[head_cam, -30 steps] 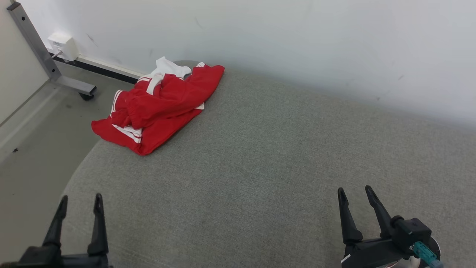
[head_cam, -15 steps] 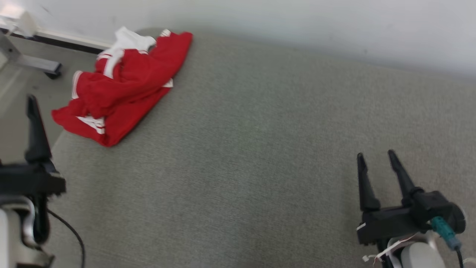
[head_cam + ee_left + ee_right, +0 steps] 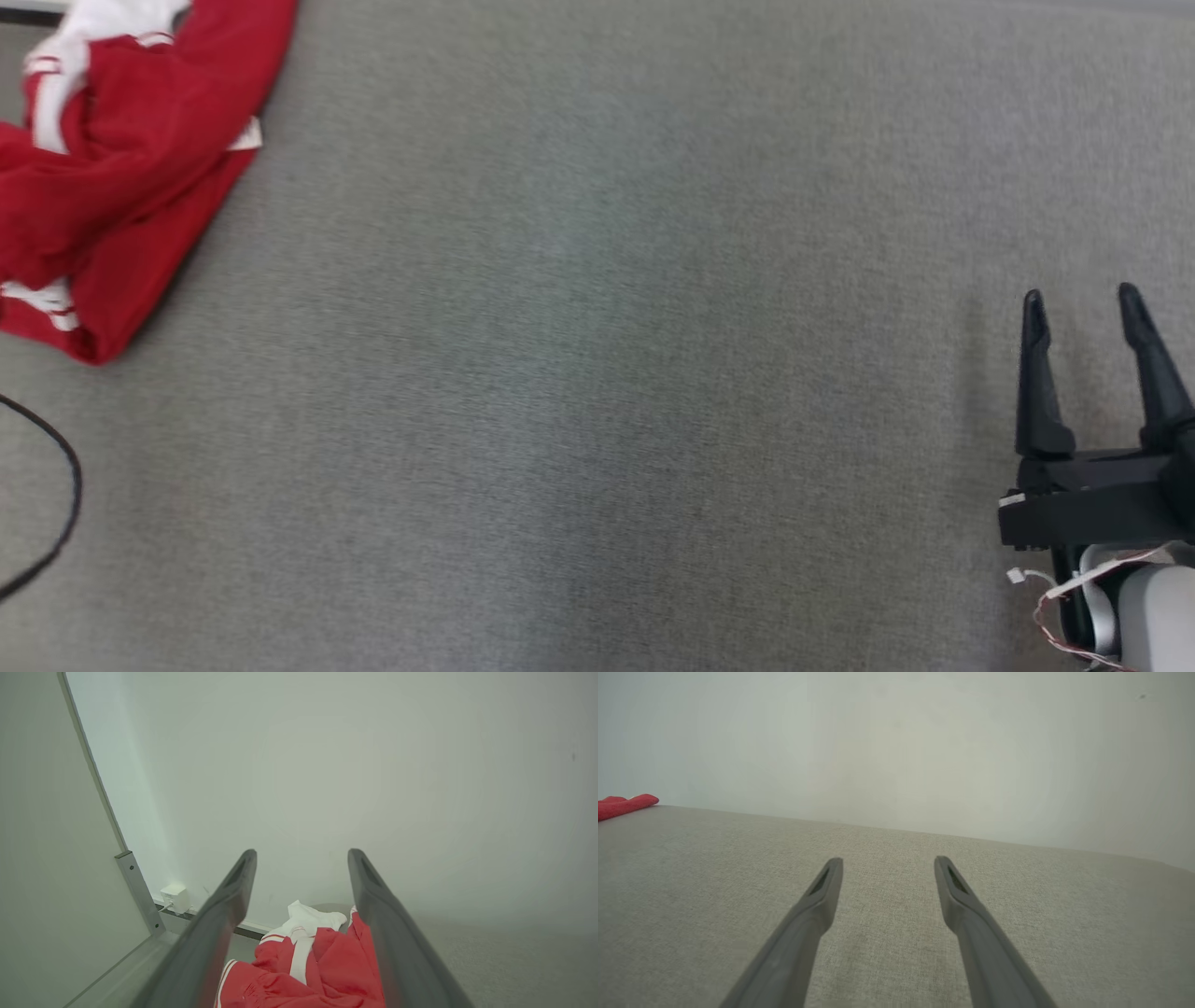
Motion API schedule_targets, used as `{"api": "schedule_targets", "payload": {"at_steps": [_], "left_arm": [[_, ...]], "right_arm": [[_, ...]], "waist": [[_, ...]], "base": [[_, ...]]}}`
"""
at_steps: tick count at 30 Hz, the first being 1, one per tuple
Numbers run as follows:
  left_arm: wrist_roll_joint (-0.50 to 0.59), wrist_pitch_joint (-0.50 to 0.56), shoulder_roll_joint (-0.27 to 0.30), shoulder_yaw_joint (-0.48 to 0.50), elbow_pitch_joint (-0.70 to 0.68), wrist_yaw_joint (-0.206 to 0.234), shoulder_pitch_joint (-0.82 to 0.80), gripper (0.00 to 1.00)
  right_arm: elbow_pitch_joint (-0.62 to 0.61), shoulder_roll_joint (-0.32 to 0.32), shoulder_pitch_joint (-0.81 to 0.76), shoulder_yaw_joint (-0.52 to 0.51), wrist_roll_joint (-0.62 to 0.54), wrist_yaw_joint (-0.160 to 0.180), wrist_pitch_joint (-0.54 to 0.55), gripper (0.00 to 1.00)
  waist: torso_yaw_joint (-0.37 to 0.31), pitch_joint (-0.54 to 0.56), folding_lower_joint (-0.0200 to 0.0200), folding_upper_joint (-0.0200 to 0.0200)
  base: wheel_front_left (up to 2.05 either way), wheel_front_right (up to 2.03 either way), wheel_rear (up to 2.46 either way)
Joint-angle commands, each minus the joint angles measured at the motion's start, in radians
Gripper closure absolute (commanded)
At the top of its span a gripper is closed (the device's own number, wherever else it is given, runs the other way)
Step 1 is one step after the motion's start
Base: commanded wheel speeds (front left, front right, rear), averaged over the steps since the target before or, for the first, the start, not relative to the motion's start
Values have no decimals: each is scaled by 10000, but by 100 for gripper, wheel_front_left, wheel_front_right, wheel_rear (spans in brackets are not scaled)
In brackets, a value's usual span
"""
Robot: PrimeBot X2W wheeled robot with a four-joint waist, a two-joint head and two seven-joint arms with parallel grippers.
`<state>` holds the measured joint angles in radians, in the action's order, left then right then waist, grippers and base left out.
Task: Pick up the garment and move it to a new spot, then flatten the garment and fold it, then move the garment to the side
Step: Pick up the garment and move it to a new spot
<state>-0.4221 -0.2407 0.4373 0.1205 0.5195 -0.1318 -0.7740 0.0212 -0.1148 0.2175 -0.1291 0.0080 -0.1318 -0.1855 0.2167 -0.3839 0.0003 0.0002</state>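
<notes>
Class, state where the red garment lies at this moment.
In the head view the red garment lies at the upper left of the grey surface, far from the right gripper; the left wrist view shows it ahead of the open left gripper.

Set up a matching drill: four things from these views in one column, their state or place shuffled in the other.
1 garment
2 right end effector
3 black cable
4 left end effector

A open, above bare grey surface
B open, garment ahead of it
C crumpled, red and white
D curving at head view's left edge

Pairs: 1-C, 2-A, 3-D, 4-B
</notes>
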Motion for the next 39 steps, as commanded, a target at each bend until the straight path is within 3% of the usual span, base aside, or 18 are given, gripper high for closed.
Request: {"api": "schedule_targets", "payload": {"at_steps": [1,15,29,30,31,32,39], "left_arm": [[-69,56,127,-63,185,23,-223,0],[-948,1721,1164,-1742,2897,22,-2079,0],[-2324,4481,1540,-4173,4544,22,-2468,0],[-2341,4557,1580,-4289,4651,22,-2472,44],[-2397,4549,1610,-4385,4682,22,-2499,96],[-2413,4418,1647,-4464,4701,22,-2530,100],[-2164,2869,1923,-4884,5027,22,-2924,100]], "right_arm": [[-127,-38,-86,-56,-46,21,42,0],[-1409,-118,-157,-404,-89,21,554,0],[-1380,9,3,-347,-72,21,483,0],[-1388,21,3,-336,-90,21,484,0],[-1395,35,8,-332,-105,21,488,0],[-1396,44,14,-328,-119,21,488,0],[-1146,135,-15,-267,-83,21,346,0]], "waist": [[-654,-769,-3,-2],[-1100,-1549,-3,-2],[-1456,-1551,-3,-2],[-1474,-1546,-3,-2],[-1488,-1540,-3,-2],[-1498,-1530,-3,-2],[-1438,-1192,-3,-2]], "base": [[0,0,0],[0,0,0],[0,0,0],[0,0,0],[0,0,0],[0,0,0],[0,0,0]]}}
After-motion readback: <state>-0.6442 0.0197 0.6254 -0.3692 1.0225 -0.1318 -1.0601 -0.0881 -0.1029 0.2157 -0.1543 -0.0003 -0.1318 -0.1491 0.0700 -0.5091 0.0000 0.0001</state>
